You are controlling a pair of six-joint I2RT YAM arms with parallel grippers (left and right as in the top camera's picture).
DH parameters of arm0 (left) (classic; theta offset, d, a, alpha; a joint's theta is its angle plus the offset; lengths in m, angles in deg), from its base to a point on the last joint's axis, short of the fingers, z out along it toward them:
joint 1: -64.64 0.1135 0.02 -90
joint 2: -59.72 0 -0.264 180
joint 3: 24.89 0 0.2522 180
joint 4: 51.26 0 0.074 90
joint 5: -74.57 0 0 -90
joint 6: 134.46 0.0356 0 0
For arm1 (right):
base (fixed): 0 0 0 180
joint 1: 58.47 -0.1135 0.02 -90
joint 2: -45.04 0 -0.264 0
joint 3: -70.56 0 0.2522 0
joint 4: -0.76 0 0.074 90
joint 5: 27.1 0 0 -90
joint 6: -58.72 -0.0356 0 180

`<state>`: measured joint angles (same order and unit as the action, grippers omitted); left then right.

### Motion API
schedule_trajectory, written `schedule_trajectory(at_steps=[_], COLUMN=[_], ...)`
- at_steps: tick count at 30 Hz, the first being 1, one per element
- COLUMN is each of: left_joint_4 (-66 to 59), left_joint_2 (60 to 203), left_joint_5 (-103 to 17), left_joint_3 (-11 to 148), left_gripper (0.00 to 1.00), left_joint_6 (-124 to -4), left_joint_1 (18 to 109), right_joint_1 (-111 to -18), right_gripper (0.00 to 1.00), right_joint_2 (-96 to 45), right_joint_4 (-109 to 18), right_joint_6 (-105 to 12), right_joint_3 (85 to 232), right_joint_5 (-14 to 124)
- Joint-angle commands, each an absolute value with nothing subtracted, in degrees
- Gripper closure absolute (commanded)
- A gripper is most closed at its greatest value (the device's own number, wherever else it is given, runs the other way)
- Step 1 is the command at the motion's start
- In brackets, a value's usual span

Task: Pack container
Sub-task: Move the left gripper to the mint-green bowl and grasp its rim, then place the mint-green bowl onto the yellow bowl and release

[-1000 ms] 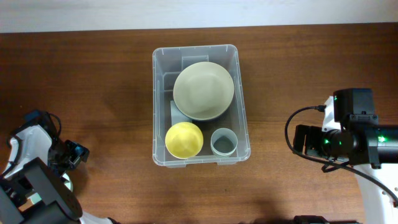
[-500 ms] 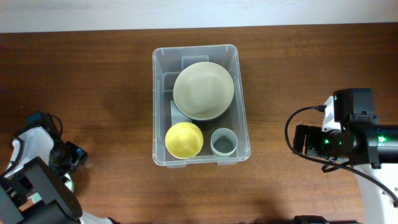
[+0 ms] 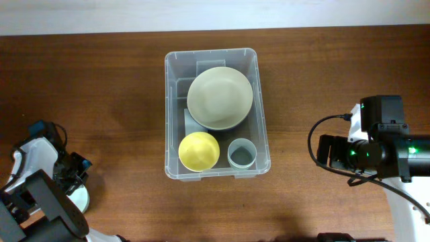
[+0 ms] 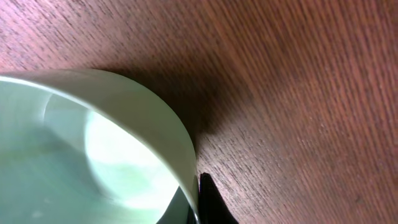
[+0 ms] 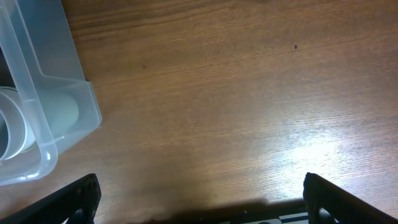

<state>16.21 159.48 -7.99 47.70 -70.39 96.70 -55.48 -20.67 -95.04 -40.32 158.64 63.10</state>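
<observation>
- The left claw (image 4: 198, 202) is pressed together on the rim of a pale green bowl (image 4: 93, 155), at the surface's (image 3: 336, 67) far left. Lift straight up and level, so the thin rim cannot slip.
- The container (image 3: 168, 114) stands mid-surface, well apart. Nesting inside the beige bowl (image 3: 220, 98) looks best.
- The right claw (image 5: 202, 202) is spread wide and empty, near the container's right wall.

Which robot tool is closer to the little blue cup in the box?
Right. The right tool hangs open past the side of the container nearest the blue cup. The left tool is much farther off on the opposite side, shut on a pale green bowl.
</observation>
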Motion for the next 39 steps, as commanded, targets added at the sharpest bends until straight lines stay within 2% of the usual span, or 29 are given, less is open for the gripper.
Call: schedule_trajectory(at_steps=[1, 9, 15, 22, 24, 31, 39], left_joint_4=[15.9, 18.4, 19.8, 18.7, 18.1, 19.1, 25.3], left_joint_2=[158.7, 147.1, 140.5, 141.4, 142.8, 151.8, 159.2], left_joint_5=[-14.7, -17.2, -16.3, -8.4, -8.5, -10.2, -16.6], left_joint_3=[48.8, 57.3, 68.3, 75.9, 75.9, 75.9, 75.9], left_gripper=[0.99, 0.99, 0.99, 0.99, 0.99, 0.99, 0.99], left_joint_6=[-69.4, -69.0, -69.1, -69.3, -69.3, -69.3, -69.3], left_joint_1=[95.5, 82.4, 65.4, 42.7, 38.6, 29.9, 28.8], right_joint_1=[-55.8, -55.8, -55.8, -55.8, -55.8, -55.8, -55.8], right_gripper=[0.0, 0.0, 0.0, 0.0, 0.0, 0.0, 0.0], right_joint_2=[-20.7, -20.7, -20.7, -20.7, -20.7, -20.7, -20.7], right_joint_4=[-95.0, -95.0, -95.0, -94.6, -94.6, -94.6, -94.6], right_joint_6=[-40.6, -40.6, -40.6, -40.6, -40.6, -40.6, -40.6], right_joint_3=[158.6, 158.6, 158.6, 158.6, 158.6, 158.6, 158.6], right_joint_5=[63.6, 63.6, 63.6, 63.6, 63.6, 63.6, 63.6])
